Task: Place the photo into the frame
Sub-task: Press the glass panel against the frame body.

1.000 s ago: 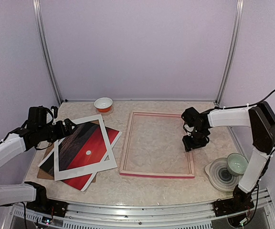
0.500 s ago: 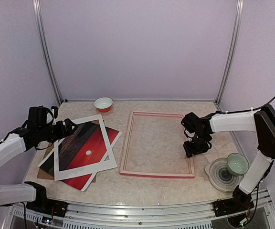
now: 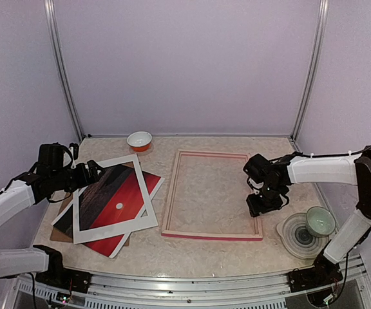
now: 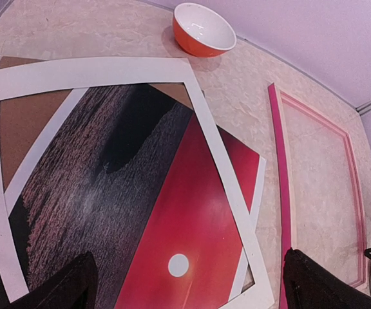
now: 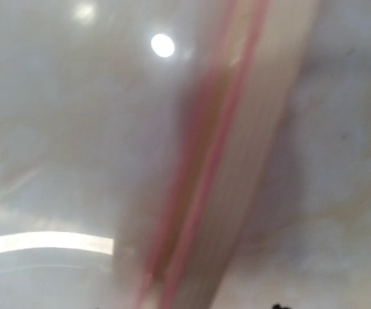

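- The table (image 3: 205, 257) — a pale marbled top, closed in on three sides by plain lilac walls (image 3: 185, 64).
- The photo (image 3: 124, 187) lies flat at the table's left on a brown backing board (image 3: 60, 232), with a white mat (image 3: 82, 222) askew over it.
- The frame (image 3: 211, 236) lies flat at centre, beside the photo.
- My left gripper (image 3: 94, 172) hovers over the mat's far edge, fingers wide apart and empty.
- My right gripper (image 3: 263, 205) is at the frame's right rail — I cannot tell whether it is clamped.
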